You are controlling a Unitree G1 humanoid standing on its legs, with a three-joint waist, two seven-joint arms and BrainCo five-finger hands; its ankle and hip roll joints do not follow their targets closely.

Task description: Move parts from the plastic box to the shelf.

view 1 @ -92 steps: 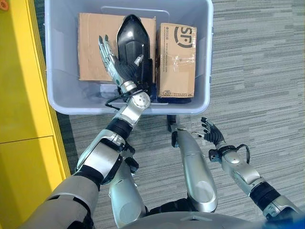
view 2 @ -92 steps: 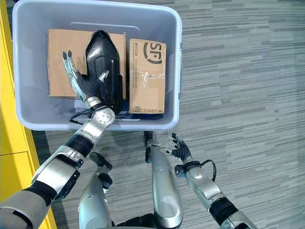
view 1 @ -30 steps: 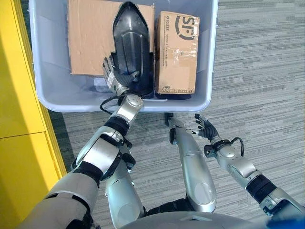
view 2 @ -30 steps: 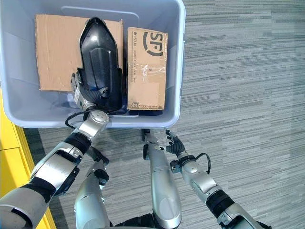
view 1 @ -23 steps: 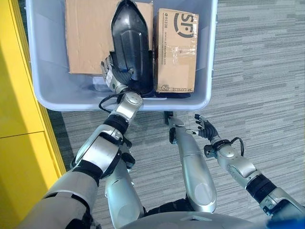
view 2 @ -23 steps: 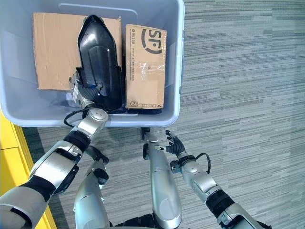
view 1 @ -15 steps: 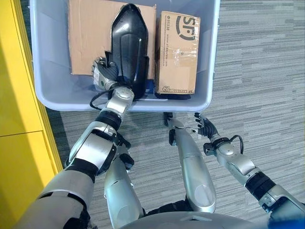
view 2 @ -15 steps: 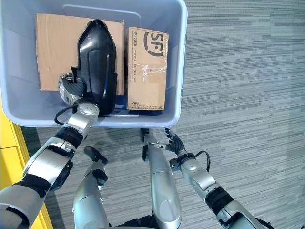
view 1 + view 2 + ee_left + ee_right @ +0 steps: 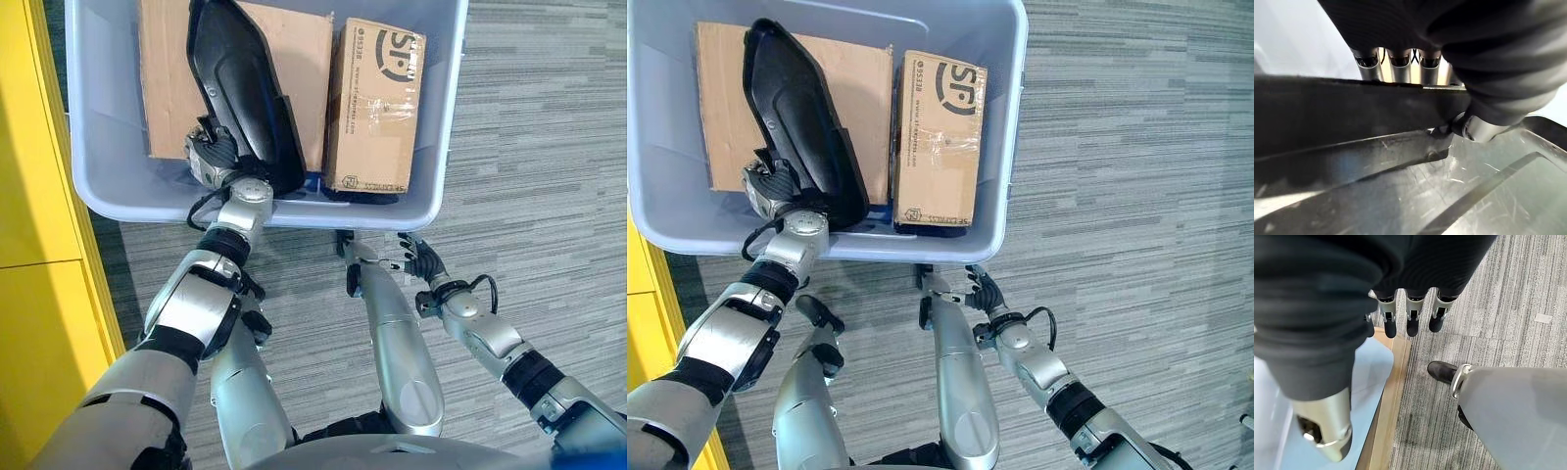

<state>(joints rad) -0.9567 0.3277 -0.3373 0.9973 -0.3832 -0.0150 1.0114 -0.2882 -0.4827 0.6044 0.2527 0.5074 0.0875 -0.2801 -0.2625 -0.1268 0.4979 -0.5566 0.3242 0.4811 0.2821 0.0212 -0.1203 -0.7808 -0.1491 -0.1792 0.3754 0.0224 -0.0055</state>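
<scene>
In the grey bin (image 9: 98,176), left hand (image 9: 211,157) clamped on the black part's (image 9: 240,88) near edge, part tilted across flat cardboard (image 9: 167,78), taped carton (image 9: 372,103) beside it, right hand (image 9: 423,264) over carpet (image 9: 549,176), fingers relaxed apart.

Glossy black plastic part (image 9: 240,93); matt cardboard boxes (image 9: 377,103); smooth plastic box (image 9: 103,176).

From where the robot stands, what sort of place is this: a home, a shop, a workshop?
Most likely an office or lab storeroom, not a home: grey striped carpet, a yellow shelf, and a plastic box holding cardboard boxes and a black part gripped by the left hand.
</scene>
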